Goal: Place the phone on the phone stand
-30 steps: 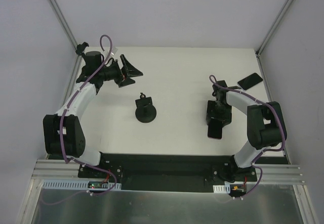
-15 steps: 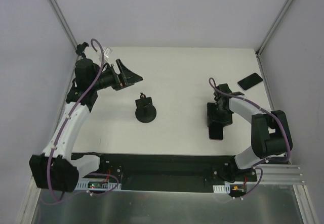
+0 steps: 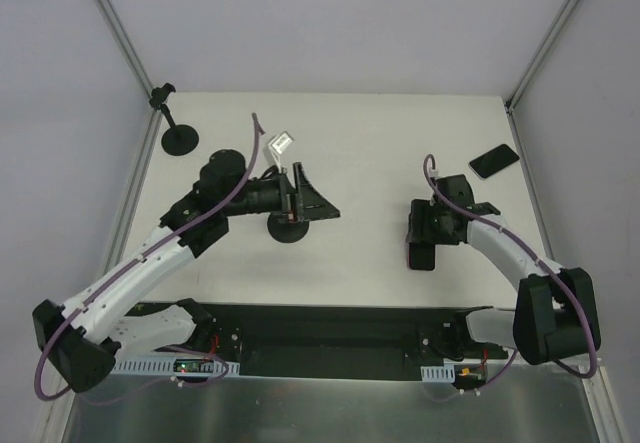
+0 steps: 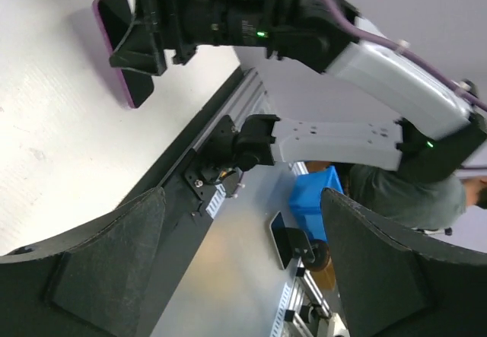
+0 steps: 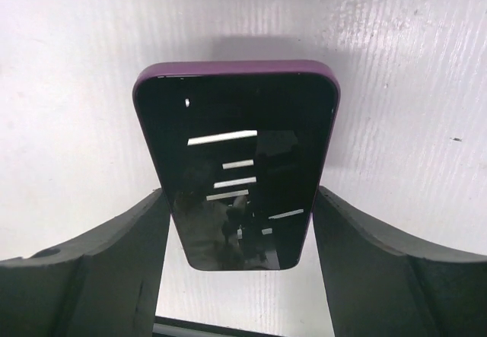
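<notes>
White tabletop [image 3: 380, 133] framed by grey walls [image 3: 330, 23]: the right gripper [image 3: 424, 241] clamps the phone [image 5: 236, 177] by its long sides over the right half of the table. The glossy screen faces up and the purple edge shows, with the pads [image 5: 114, 261] pressed against both flanks. A shadow beneath suggests the phone is lifted clear of the surface, though the overhead view cannot confirm it. Near the table's centre, the left gripper [image 3: 318, 201] hovers over the phone stand [image 3: 285, 233], fingers [image 4: 106, 261] spread wide with nothing between them; they do not touch the stand. Phone and stand are well apart. A second stand [image 3: 180, 141] occupies the back left corner, and a second phone [image 3: 494, 160] lies flat at back right.
</notes>
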Motion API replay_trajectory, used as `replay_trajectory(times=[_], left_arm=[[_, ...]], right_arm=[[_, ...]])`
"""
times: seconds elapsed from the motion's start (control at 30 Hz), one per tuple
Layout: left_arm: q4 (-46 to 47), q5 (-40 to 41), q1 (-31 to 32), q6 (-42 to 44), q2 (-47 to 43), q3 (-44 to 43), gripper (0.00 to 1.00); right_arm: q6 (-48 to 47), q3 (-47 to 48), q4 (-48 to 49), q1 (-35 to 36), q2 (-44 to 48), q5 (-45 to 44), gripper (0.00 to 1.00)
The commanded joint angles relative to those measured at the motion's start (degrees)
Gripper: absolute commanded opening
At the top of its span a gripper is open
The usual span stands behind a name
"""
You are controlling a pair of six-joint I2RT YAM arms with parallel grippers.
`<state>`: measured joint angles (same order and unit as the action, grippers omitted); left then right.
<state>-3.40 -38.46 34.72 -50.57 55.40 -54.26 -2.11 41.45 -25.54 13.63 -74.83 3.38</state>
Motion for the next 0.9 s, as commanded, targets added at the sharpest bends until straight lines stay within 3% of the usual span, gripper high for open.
replay_trajectory(times=[0.0, 0.13, 0.27, 0.43, 0.6, 0.87], left_arm=[[0.5, 15.8, 8.2, 1.8, 8.4, -5.9, 0.82], [0.1, 23.1, 11.4, 4.2, 14.8, -8.4, 0.81], [-0.9, 23.2, 12.7, 7.2, 21.6, -13.9, 0.67], [-5.3, 24.7, 15.2, 10.5, 28.9, -19.2, 0.71], [-5.7, 25.5, 17.3, 11.1, 33.4, -21.9, 0.76], [-6.7, 24.9, 18.3, 11.5, 38.8, -26.5, 0.64]], right_arm=[[1.7, -2.1, 6.3, 0.3, 8.2, 3.3, 0.01], [1.9, -6.8, 12.5, 0.2, 18.3, 8.3, 0.01], [4.4, -8.8, 15.2, 1.3, 26.0, 14.8, 0.01], [5.6, -8.6, 14.7, 4.2, 33.4, 17.6, 0.01], [6.2, -4.7, 11.9, 6.6, 34.0, 17.9, 0.01], [8.3, -2.0, 10.8, 11.5, 34.2, 14.5, 0.01]])
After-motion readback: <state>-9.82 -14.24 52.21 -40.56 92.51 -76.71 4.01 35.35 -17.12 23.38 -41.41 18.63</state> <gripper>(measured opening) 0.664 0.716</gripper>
